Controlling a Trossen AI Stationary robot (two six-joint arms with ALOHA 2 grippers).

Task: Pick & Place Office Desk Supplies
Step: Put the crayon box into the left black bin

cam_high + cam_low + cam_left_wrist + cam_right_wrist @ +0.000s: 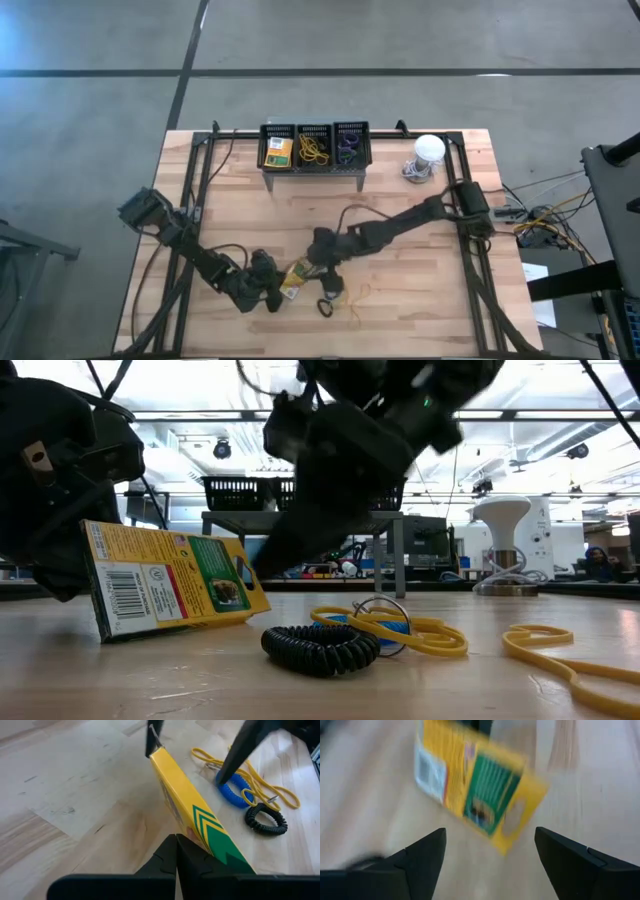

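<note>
A yellow-and-green crayon box [293, 282] stands on edge near the table's near side, also seen in the low view [170, 580] and the left wrist view [190, 805]. My left gripper [177, 852] is shut at the box's green end. My right gripper [490, 860] is open and hangs above the box's other end [475, 785]; its two fingers [152, 735] stand apart there. Just right of the box, a black coiled loop [320, 645], a blue coiled loop [232, 790] and yellow rubber bands [260, 785] lie flat on the wood. My left gripper holds the crayon box by its green end [215, 840], coming slanting down from the table's left, the fingers lying along the box's length. My own fingers hide the exact place of contact. The box stands on edge, tilted, its lower corner [108, 632] at the table top.
A grey stand with three black bins [315, 148] sits at the far edge, holding a crayon box, yellow bands and coloured loops. A white dome-shaped object [428, 150] stands to its right. Another yellow band [560, 650] lies farther right. Bare wood lies between stand and grippers.
</note>
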